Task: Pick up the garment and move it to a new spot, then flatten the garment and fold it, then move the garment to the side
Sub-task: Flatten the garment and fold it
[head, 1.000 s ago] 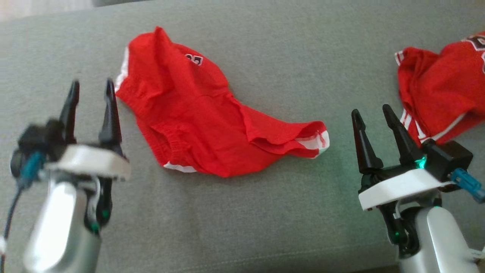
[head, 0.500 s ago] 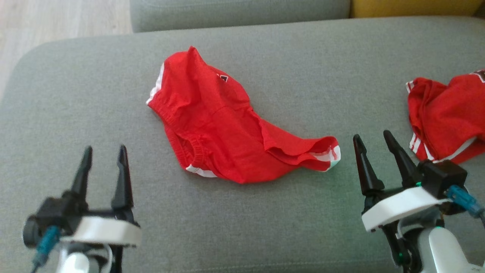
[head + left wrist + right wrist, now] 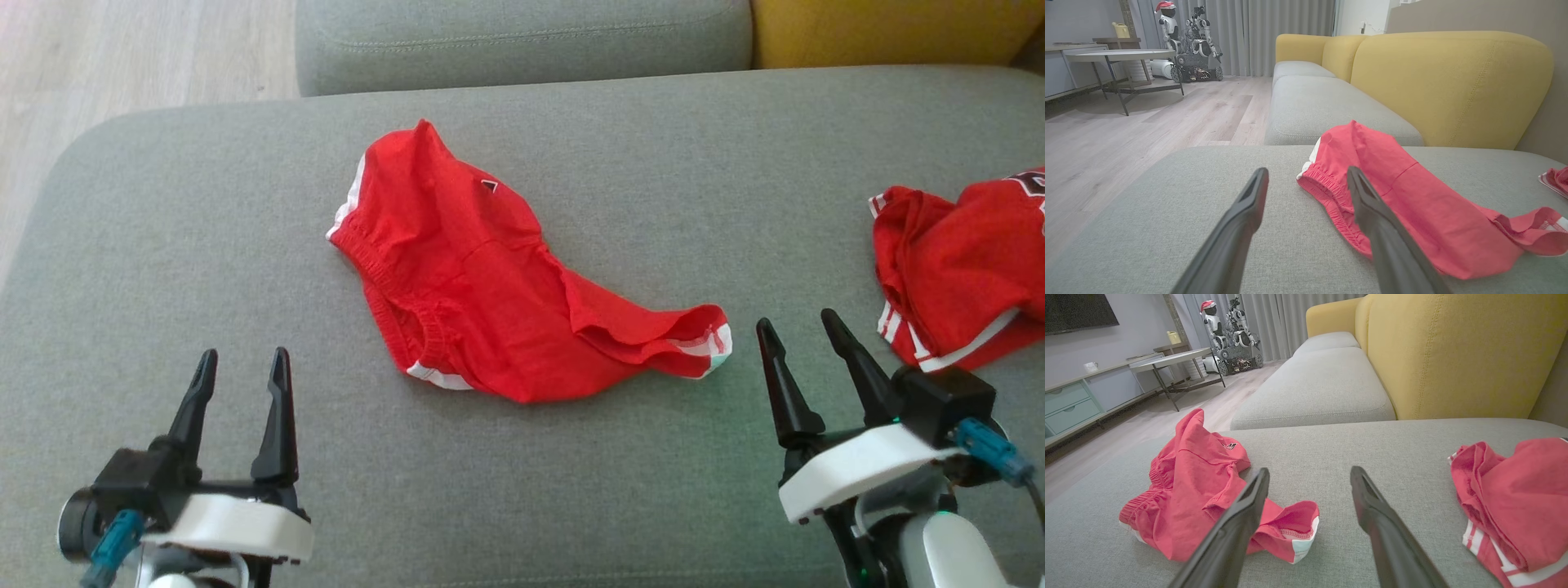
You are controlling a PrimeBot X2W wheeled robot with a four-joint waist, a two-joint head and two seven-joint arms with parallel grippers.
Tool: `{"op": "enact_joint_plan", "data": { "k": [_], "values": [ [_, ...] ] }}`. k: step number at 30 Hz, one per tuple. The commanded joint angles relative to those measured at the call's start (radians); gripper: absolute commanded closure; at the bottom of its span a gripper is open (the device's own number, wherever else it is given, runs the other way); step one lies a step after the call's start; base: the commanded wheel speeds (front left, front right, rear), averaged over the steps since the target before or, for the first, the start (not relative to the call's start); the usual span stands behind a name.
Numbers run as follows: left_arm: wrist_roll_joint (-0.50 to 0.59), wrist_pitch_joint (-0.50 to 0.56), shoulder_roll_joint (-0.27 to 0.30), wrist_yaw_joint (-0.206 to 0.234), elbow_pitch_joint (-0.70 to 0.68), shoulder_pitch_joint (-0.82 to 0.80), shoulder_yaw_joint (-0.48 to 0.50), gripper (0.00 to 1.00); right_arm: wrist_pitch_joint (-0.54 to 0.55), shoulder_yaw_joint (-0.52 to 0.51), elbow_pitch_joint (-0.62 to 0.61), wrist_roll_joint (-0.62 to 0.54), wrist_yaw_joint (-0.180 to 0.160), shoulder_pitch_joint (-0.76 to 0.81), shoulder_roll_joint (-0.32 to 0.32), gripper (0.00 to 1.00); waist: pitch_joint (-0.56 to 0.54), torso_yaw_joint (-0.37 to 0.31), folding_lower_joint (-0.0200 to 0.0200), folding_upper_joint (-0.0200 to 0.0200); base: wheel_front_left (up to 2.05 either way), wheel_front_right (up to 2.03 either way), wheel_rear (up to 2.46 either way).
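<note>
left end effector (image 3: 245,354) withdrawn, red garment (image 3: 473,286) crumpled

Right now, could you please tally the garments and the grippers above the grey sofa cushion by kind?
Red garments: 2, the crumpled red fabric shorts and the bunched red white-striped garment
Open dark two-fingered grippers: 2, the left gripper and the right gripper
Total: 4

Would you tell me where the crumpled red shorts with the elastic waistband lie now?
In the head view, the red shorts lie mid-cushion on the grey sofa seat, left of a second crumpled red garment.
</note>
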Motion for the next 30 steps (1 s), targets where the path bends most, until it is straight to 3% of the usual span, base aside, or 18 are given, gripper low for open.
{"op": "enact_joint_plan", "data": {
  "k": [1,11,21,30],
  "values": [
    [0.008,0.001,0.02,0.009,-0.04,-0.033,0.031,0.0,0.004,0.024,-0.039,-0.009,-0.001,-0.019,-0.004,0.0,0.0,0.0,0.0,0.0,0.0,0.0,0.0],
    [0.008,0.002,0.024,0.012,-0.045,-0.043,0.023,0.0,0.015,0.028,-0.051,-0.032,-0.001,-0.023,-0.011,0.0,0.005,0.012,0.0,0.0,0.0,0.0,0.0],
    [0.012,-0.008,0.01,-0.004,-0.033,-0.118,-0.004,0.0,0.09,0.212,0.096,-0.091,-0.001,-0.12,-0.167,0.0,0.075,0.056,0.0,0.0,0.0,0.0,0.0],
    [0.01,-0.029,-0.012,-0.02,0.008,-0.175,-0.012,0.0,0.132,0.333,0.252,-0.104,-0.001,-0.245,-0.233,0.01,0.124,0.086,0.0,0.0,0.0,0.0,0.0]
  ]
}}
